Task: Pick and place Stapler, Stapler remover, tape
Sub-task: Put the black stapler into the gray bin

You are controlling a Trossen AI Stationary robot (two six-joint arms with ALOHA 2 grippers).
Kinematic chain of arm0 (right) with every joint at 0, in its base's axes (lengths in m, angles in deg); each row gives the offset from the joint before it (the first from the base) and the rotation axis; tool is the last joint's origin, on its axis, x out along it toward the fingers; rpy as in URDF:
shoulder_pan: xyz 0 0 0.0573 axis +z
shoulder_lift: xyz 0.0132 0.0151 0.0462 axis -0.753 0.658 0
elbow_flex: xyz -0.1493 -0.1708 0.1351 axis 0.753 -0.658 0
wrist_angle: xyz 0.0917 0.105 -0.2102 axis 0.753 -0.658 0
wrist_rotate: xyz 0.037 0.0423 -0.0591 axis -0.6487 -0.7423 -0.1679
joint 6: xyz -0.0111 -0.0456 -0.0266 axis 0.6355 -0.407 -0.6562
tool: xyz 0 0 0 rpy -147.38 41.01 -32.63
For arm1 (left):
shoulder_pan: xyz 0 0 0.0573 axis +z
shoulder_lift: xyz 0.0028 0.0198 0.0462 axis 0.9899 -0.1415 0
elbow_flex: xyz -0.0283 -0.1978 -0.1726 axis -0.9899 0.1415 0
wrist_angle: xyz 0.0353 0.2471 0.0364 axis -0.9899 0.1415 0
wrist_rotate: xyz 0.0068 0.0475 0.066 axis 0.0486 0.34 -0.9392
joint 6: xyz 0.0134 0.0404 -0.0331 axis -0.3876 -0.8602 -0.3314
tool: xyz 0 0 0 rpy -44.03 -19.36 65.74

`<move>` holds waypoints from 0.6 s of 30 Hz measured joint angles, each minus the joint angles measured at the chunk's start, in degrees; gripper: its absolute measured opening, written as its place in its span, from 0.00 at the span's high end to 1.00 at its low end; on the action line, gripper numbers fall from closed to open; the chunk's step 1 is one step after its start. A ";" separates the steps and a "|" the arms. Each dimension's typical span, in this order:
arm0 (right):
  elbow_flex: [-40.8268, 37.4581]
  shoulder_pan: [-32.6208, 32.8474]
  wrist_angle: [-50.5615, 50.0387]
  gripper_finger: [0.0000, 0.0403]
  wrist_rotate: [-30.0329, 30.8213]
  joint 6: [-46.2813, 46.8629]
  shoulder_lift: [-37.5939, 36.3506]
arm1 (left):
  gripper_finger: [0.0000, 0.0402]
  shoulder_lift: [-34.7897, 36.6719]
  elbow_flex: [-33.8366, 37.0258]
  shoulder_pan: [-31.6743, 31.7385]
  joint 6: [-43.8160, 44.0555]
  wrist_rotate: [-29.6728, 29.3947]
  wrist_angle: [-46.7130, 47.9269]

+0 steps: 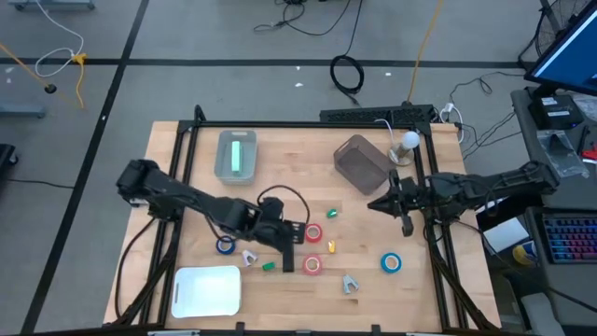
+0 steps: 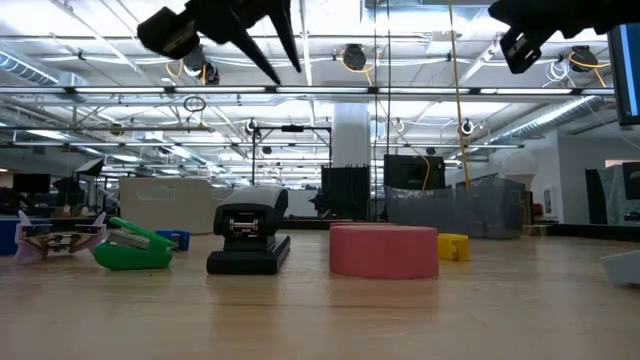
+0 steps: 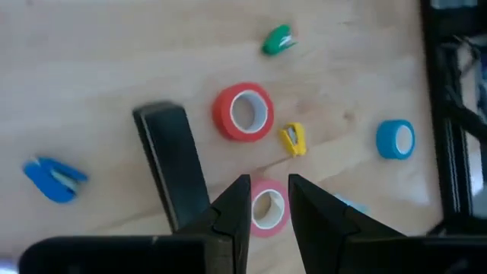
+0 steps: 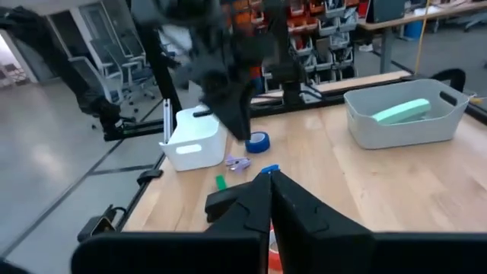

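Two red tape rolls (image 1: pixel 313 233) (image 1: pixel 312 266) and two blue ones (image 1: pixel 391 263) (image 1: pixel 226 245) lie flat on the wooden table. A black stapler (image 3: pixel 171 164) lies beside the red rolls, also seen in the low view as the stapler (image 2: pixel 248 240). Small staplers lie scattered: yellow (image 3: pixel 293 139), green (image 3: pixel 278 39), blue (image 3: pixel 53 179). My left gripper (image 3: pixel 266 205) hangs slightly open above the table, fingers slanting down over one red roll (image 3: pixel 268 211), touching nothing. My right gripper (image 4: pixel 270 194) is shut, held level and high at the table's right side (image 1: pixel 376 203), with nothing in it.
A grey bin (image 1: pixel 236 154) with a pale green thing inside stands at the far left-centre, and a dark bin (image 1: pixel 362 163) at the far right-centre. A white tray (image 1: pixel 207 289) sits at the near left edge. A grey staple remover (image 1: pixel 349 285) lies near the front.
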 joint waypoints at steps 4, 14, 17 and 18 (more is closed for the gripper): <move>-1.02 0.00 0.09 0.99 -0.42 0.01 -3.06 | 0.78 -2.95 0.00 -0.48 8.45 0.79 0.27; -1.29 0.00 -2.18 1.00 -1.51 0.04 -5.14 | 0.78 -7.15 0.00 -0.48 16.45 1.09 -1.70; -1.29 0.00 -3.45 1.00 -1.49 0.07 -5.14 | 0.78 -7.02 0.00 -0.46 17.19 1.07 -1.24; -1.29 0.00 -4.11 1.00 -1.49 0.07 -5.14 | 0.78 -7.02 0.00 -0.46 17.31 1.05 -0.80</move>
